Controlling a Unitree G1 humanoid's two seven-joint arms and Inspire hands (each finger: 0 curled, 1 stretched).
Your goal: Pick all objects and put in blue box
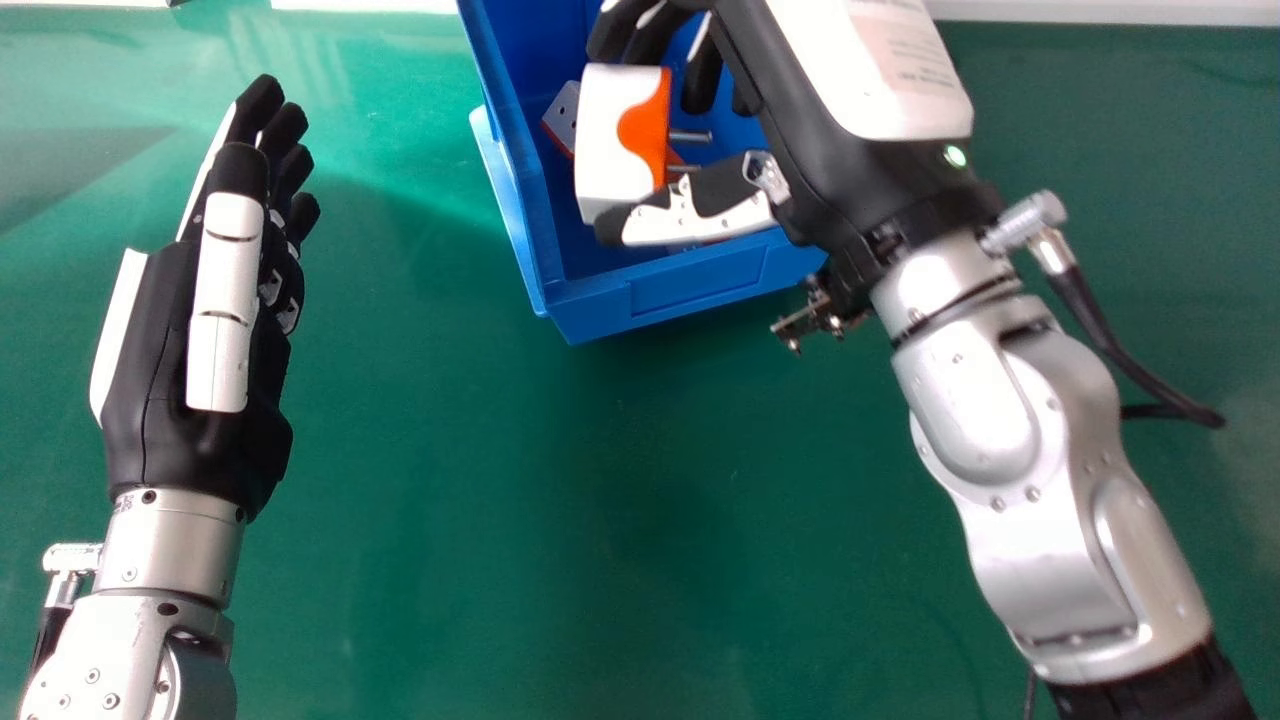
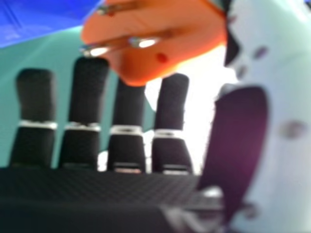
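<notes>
My right hand [image 1: 830, 160] is over the blue box [image 1: 700, 282], its thumb and fingers holding a white and orange object [image 1: 605, 150] by opposite ends. Metal pins stick out of the object's orange side. In the right hand view, the orange side [image 2: 170, 31] with its pins lies beyond the fingertips of my right hand [image 2: 87, 90], and a part of the blue box [image 2: 34, 19] shows. Inside the box, a grey and red piece with small holes [image 1: 561, 118] is partly hidden behind the held object. My left hand [image 1: 222, 300] is open above the table, left of the box.
The green table [image 1: 480, 520] stretches around the box and below both arms. A black cable [image 1: 1130, 360] loops out from the right wrist. Along the table's far side runs a pale edge [image 1: 1100, 10].
</notes>
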